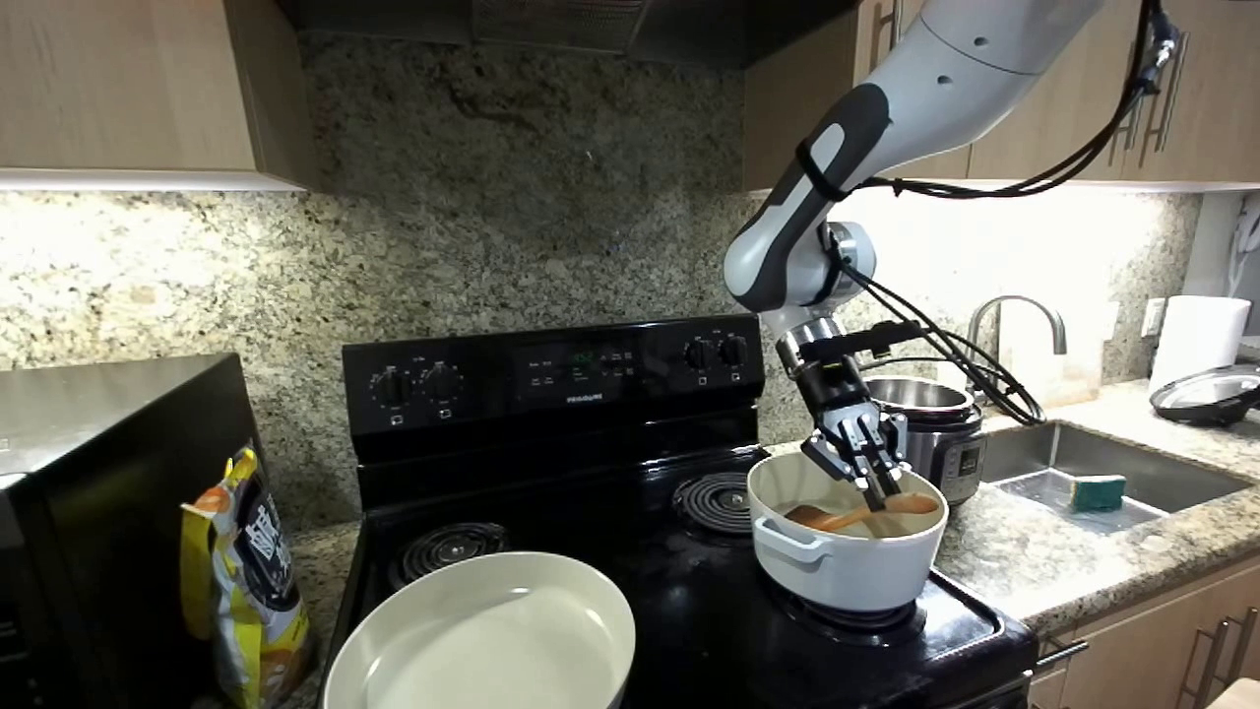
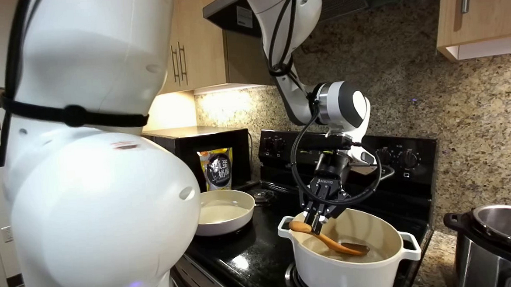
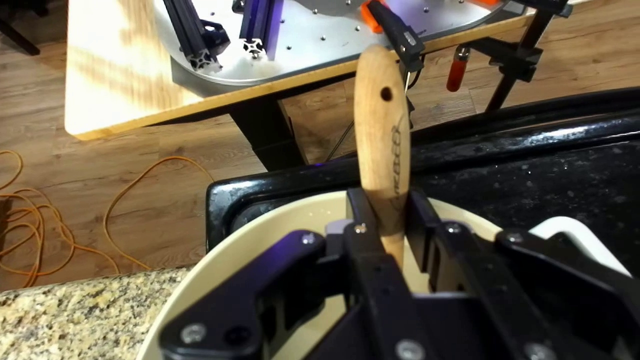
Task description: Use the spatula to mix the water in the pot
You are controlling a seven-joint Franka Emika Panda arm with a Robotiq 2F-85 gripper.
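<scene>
In front of the stone backsplash [image 1: 532, 276], on the black stove [image 1: 699, 630], stands the white pot [image 2: 345, 276], and over it the claw [image 2: 313, 225] grips the wooden spatula [image 2: 330, 242] by its handle, the dark end inside.

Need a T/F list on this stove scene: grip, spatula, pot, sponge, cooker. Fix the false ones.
1. The hand is closed on the spatula. True.
2. The spatula lies wholly outside the white pot. False: its lower end is inside.
3. The white pot stands on the stove. True.
4. The sponge is in the white pot. False: the sponge is in the sink.
5. The spatula's handle has a hole. True.
6. The steel cooker is covered. False: the steel cooker is open on top.
</scene>
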